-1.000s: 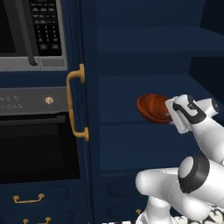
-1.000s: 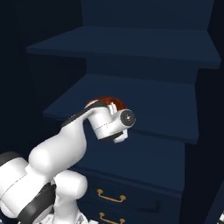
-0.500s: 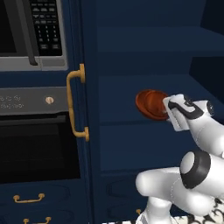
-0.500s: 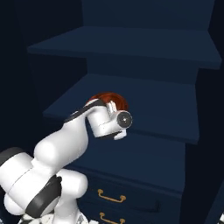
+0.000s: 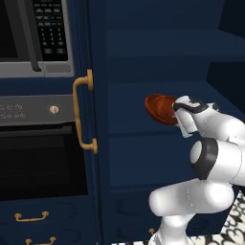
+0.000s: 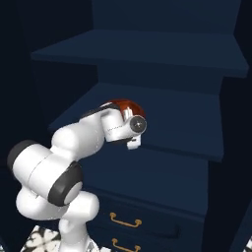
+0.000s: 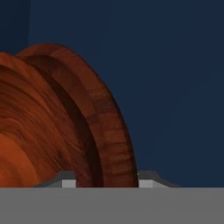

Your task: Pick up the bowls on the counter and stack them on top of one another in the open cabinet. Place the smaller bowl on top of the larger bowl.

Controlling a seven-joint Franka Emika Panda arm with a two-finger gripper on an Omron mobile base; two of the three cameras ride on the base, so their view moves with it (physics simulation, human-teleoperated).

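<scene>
Jaws pinched partway on a bowl's rim, carried tilted above the open cabinet's shelf; best levelled there, lowered gently before letting go.

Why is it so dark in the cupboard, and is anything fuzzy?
Left base view: the open cabinet is dim navy, yet the bowl shines. Right base view: shelves fade into shadow. Hand view: the bowl's rim is huge but fairly sharp.

The round glossy reddish-brown bowl hangs tilted on its side in the pincer, in front of the tall dark navy open cabinet and above its middle shelf. Left of the cabinet sits the black oven with the dark handle, the keypad microwave above it. Drawers with brass pulls lie below the shelves.
</scene>
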